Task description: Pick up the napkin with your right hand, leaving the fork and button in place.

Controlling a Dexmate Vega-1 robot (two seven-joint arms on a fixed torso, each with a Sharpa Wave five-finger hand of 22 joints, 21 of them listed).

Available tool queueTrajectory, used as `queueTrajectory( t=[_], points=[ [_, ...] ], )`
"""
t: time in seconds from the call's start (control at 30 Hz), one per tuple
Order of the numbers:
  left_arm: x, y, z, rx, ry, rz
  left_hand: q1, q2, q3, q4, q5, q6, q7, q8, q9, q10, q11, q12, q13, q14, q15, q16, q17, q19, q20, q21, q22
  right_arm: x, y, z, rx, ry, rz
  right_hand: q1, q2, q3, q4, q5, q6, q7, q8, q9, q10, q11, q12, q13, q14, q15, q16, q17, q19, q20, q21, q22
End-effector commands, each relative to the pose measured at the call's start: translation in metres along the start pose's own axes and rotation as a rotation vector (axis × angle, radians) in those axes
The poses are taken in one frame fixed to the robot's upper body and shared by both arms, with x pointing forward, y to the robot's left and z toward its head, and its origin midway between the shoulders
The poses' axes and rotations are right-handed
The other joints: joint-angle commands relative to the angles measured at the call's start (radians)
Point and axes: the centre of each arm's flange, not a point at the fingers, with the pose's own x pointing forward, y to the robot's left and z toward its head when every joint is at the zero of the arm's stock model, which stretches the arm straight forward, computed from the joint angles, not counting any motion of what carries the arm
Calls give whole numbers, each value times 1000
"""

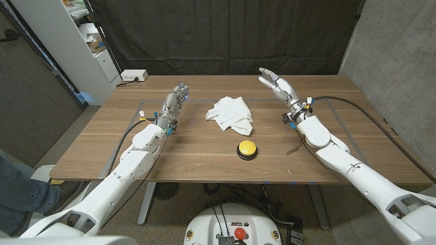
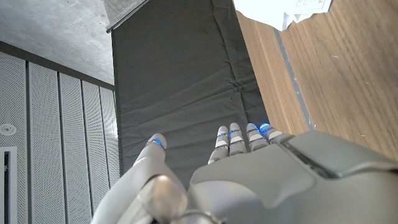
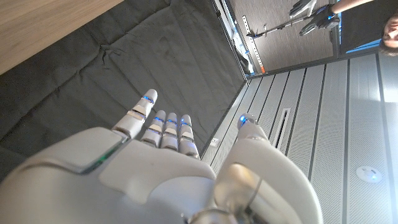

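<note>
A crumpled white napkin (image 1: 231, 114) lies on the wooden table (image 1: 204, 160) just beyond its middle; one corner of the napkin (image 2: 283, 9) shows in the left wrist view. In front of it sits a yellow button (image 1: 246, 149) on a black base. A thin dark piece (image 1: 293, 147), perhaps the fork, lies beside my right forearm. My right hand (image 1: 278, 85) (image 3: 161, 168) is raised to the right of the napkin, fingers spread, holding nothing. My left hand (image 1: 174, 105) (image 2: 249, 180) stands to the left of the napkin, fingers straight and empty.
A white power strip (image 1: 134, 75) lies at the table's far left corner. A white shelf unit (image 1: 82, 41) stands beyond it, and a black curtain (image 1: 225, 34) hangs behind the table. A cable (image 1: 354, 105) loops by my right arm. A person (image 3: 388, 31) shows at the right wrist view's edge.
</note>
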Motion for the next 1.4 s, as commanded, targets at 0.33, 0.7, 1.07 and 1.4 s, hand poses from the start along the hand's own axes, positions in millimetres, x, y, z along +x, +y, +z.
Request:
queueTrajectory(
  t=[0.33,0.7,1.07,1.4],
  points=[
    [1,-5,-1,2,6,-4,1,7,0,-7,-2,11,4,2,5,9,4,8,4,-8,-4,-2,3,-7,3,3,3,4,4,3,-124,-16,47,5,0,3,-3,5,-9,0,-1,3,-13,-1,-4,3,-11,5,1,-1,-14,5,2,4],
    [3,-5,1,7,8,-7,1,8,-1,-8,-2,13,3,2,5,10,4,8,4,-7,-5,-2,3,-8,2,3,3,9,8,5,-172,-29,72,20,6,9,-12,7,-15,1,-2,3,-21,-2,-6,2,-16,6,-1,-5,-22,7,1,4],
    [3,-3,2,11,10,-4,0,9,-3,-10,-3,14,2,1,5,13,2,8,5,-8,-6,-2,3,-9,3,3,3,15,13,7,-201,-37,87,38,8,15,-24,8,-16,3,-1,3,-20,-1,-4,2,-16,8,-2,-10,-28,9,0,4],
    [3,-4,2,17,10,-17,0,10,-4,-11,-3,14,2,0,5,14,4,8,5,-8,-6,-2,3,-11,4,3,3,19,20,12,-252,-65,101,47,5,16,-32,7,-17,1,-1,2,-23,0,-4,2,-18,9,-3,-14,-31,10,1,4]
  ],
)
